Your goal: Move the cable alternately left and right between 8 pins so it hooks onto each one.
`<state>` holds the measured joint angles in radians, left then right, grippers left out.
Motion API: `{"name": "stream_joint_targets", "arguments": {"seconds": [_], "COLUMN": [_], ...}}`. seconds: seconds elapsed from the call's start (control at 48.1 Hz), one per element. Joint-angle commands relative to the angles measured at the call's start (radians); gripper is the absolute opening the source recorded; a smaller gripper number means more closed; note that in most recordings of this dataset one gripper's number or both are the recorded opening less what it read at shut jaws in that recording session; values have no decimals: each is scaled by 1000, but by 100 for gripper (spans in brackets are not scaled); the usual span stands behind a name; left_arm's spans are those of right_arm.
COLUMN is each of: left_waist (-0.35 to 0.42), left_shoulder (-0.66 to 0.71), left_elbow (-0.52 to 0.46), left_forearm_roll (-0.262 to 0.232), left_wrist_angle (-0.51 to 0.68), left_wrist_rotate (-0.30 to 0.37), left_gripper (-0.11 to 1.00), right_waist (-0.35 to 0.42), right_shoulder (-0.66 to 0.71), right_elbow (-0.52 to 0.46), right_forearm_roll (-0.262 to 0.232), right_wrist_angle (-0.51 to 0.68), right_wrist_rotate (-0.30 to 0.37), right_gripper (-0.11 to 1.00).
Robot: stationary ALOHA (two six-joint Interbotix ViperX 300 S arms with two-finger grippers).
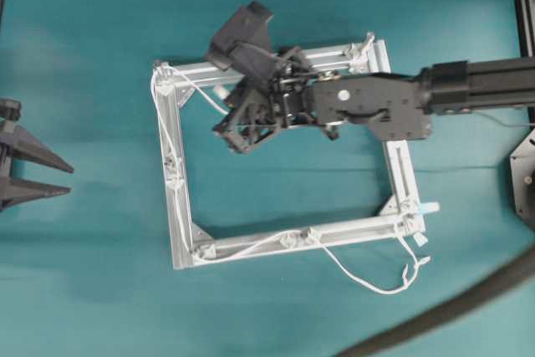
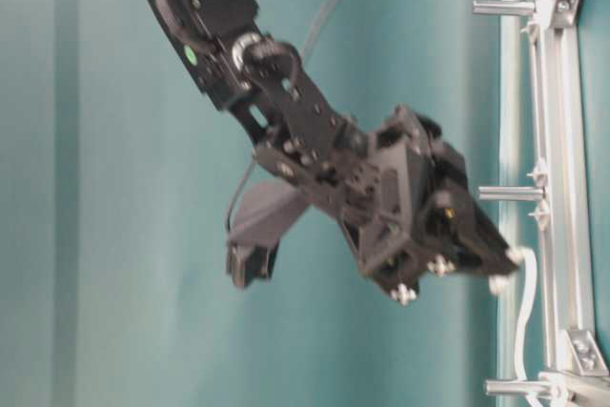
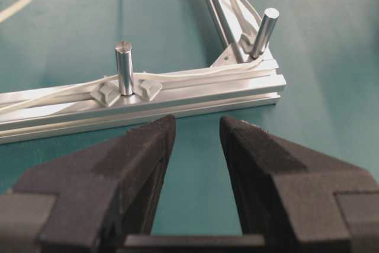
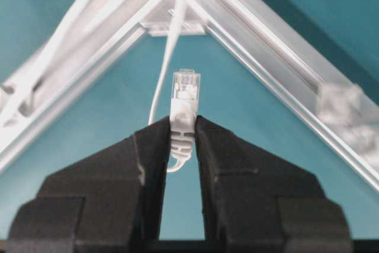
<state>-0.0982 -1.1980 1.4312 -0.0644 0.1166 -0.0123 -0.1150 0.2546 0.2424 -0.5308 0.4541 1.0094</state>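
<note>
The white cable runs along the bottom and left bars of the square frame. From the top left corner it leads to its plug. My right gripper is shut on that plug, inside the frame near the corner. In the overhead view the right gripper reaches in from the right. The cable's other end lies loose outside the bottom right corner. Two upright pins stand on the bar with cable beside them. My left gripper is open and holds nothing, just short of that bar.
A thick dark hose crosses the bottom right of the teal table. Black hardware stands at the right edge. The left gripper sits at the far left edge, apart from the frame. Other pins stick out from the frame bar.
</note>
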Motion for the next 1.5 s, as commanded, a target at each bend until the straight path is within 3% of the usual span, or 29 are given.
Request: {"name": "stream_joint_targets", "arguments": {"seconds": [0.0,0.166,0.333,0.853,1.103,1.477], "left_waist": [-3,-5,-3,-3,-5,-3], "left_shoulder": [8,8,8,8,8,8], "left_elbow": [-12,-14,-14,-12,-14,-12], "left_forearm_roll": [5,5,5,5,5,5], "left_wrist_angle": [-8,-8,-8,-8,-8,-8], "left_wrist_rotate": [-5,-5,-5,-5,-5,-5], "left_gripper": [44,44,44,44,44,44], "right_waist": [6,-5,-63,-149,-230,-318], "right_shoulder": [-75,-150,-221,-383,-413,-408], "right_elbow": [35,160,247,413,449,460], "right_forearm_roll": [0,-5,-5,-43,-186,-331], "right_wrist_angle": [20,20,17,-23,-14,-25], "right_wrist_rotate": [28,92,140,80,52,-127], "right_gripper": [15,15,15,15,15,15]}}
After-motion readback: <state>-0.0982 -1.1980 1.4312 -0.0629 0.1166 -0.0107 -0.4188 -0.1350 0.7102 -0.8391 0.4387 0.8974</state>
